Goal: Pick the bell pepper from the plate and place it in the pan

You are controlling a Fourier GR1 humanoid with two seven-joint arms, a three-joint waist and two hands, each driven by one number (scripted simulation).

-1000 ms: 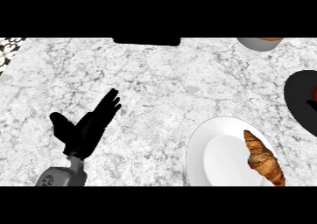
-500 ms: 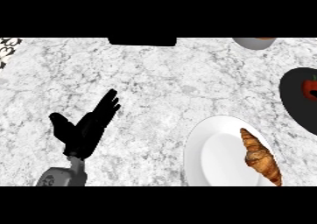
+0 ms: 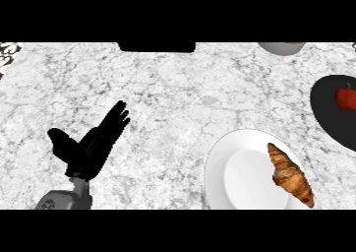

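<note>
Left hand (image 3: 90,145) at lower left of the frame, fingers straight and spread, thumb out to the side, holding nothing, touching nothing but perhaps the counter (image 3: 173,88) beneath. Resting, by the look of it. Right hand nowhere in view.

Pepper (image 3: 348,98) at far right, upper half of the frame, red with a green stem, lying inside the dark pan (image 3: 327,110). Pan cut off by the right edge, so only part visible. White plate (image 3: 232,172) at lower right, carrying a croissant (image 3: 290,174) only; no pepper on it. Grey bowl (image 3: 281,47) at the top edge, right of centre, and a black block (image 3: 156,47) at the top edge, centre.

Judging from this layout, placing step apparently done: pepper already in the pan, well apart from the plate. Best handling now probably to check that the pepper sits settled away from the pan's rim and to keep both hands clear of pan and plate. If any further nudge needed, better done from the right side, since the left hand lies well apart from the pan, across the plate. Worth avoiding any sweep over the croissant.
</note>
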